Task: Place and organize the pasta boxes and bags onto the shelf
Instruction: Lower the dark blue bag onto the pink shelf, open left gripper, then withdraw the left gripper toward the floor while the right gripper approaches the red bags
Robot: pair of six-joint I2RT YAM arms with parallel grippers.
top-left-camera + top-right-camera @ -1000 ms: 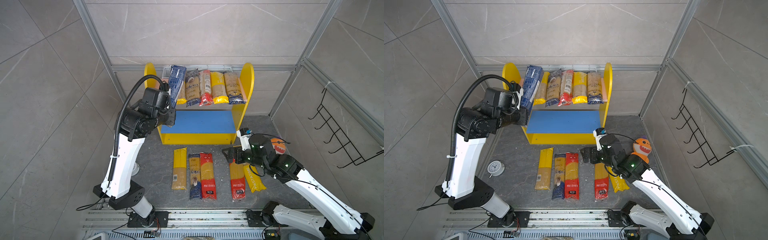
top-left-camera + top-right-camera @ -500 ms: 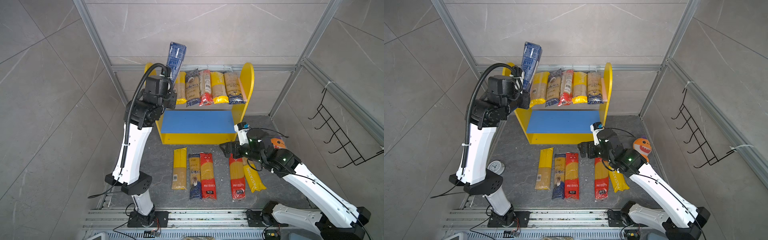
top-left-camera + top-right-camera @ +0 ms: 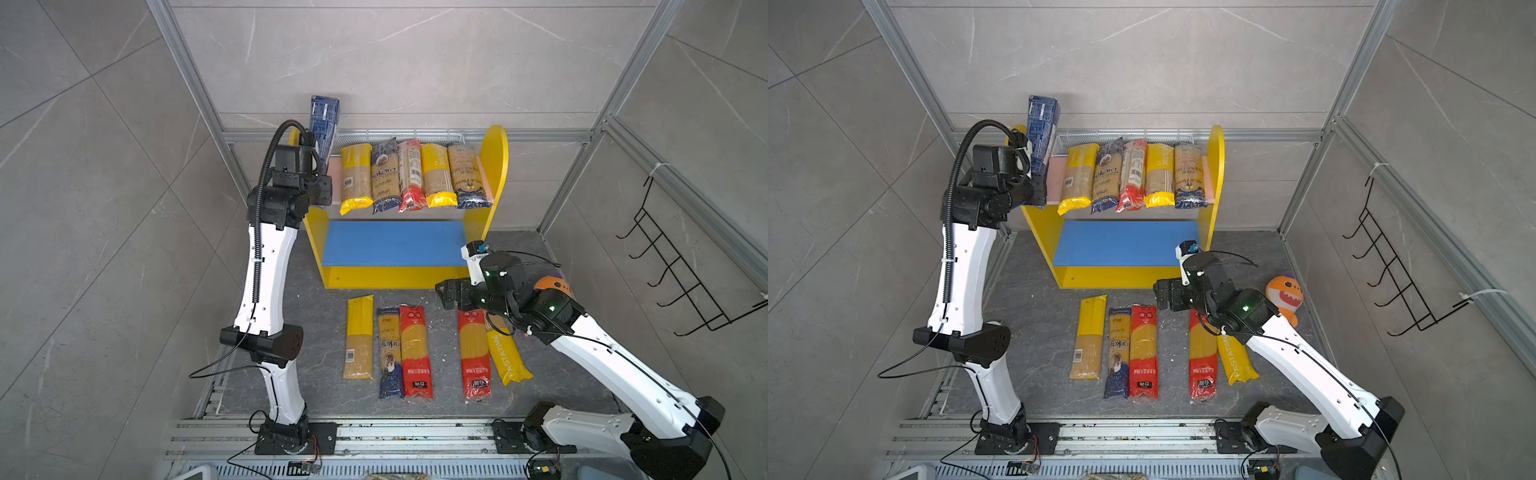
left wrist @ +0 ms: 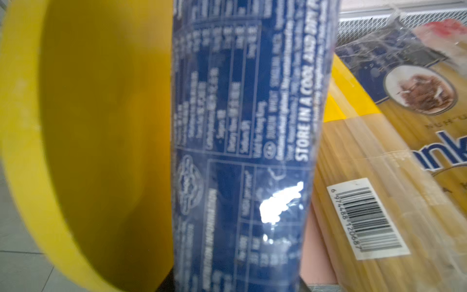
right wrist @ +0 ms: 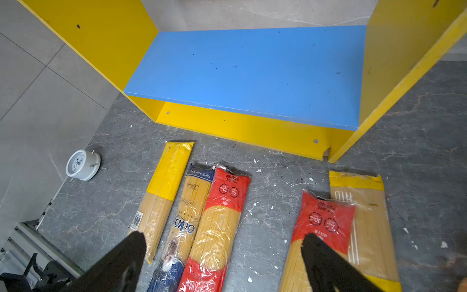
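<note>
Yellow-sided and two-tiered, the shelf point(image 3: 395, 249) is recorded with five long spaghetti packs point(image 3: 411, 178) laid side by side on its pink upper board point(image 3: 1054, 178). Five further floor packs point(image 3: 411, 353) are noted lying in front of it, below the right gripper point(image 5: 222, 242), whose jaws are spread wide and grasp nothing. One dark blue pack point(image 3: 324, 124) is held upright, clamped at its lower end by the left gripper point(image 3: 322, 176), between the shelf's left side panel point(image 4: 101, 126) and the nearest yellow-ended pack point(image 4: 366, 177).
</note>
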